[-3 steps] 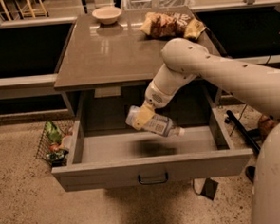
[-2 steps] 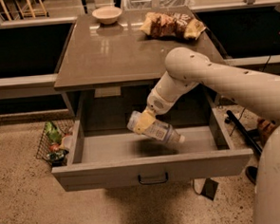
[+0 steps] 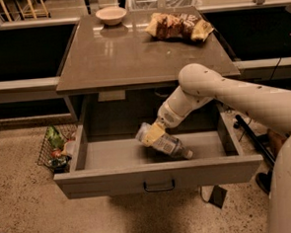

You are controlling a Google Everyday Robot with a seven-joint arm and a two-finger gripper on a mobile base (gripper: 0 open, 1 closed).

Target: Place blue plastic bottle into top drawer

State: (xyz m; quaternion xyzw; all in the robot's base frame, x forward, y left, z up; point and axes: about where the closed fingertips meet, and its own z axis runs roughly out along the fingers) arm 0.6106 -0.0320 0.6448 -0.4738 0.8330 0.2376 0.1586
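The top drawer (image 3: pixel 159 176) is pulled open below the brown table, with a plain grey inside and a small dark handle (image 3: pixel 159 187) on its front. The blue plastic bottle (image 3: pixel 168 145) lies tilted inside the drawer space, white cap low to the right, base up to the left. My gripper (image 3: pixel 151 134) reaches down from the white arm and is shut on the bottle near its base. I cannot tell if the bottle's cap touches the drawer floor.
On the tabletop (image 3: pixel 132 55) stand a pale bowl (image 3: pixel 111 14) at the back left and crinkled snack bags (image 3: pixel 178 25) at the back right. A wire basket with items (image 3: pixel 56 149) sits on the floor left of the drawer. My white base (image 3: pixel 288 189) is at the right.
The arm has lowered and shifted a little right, carrying the bottle deeper into the open drawer. The bottle stays tilted in the gripper.
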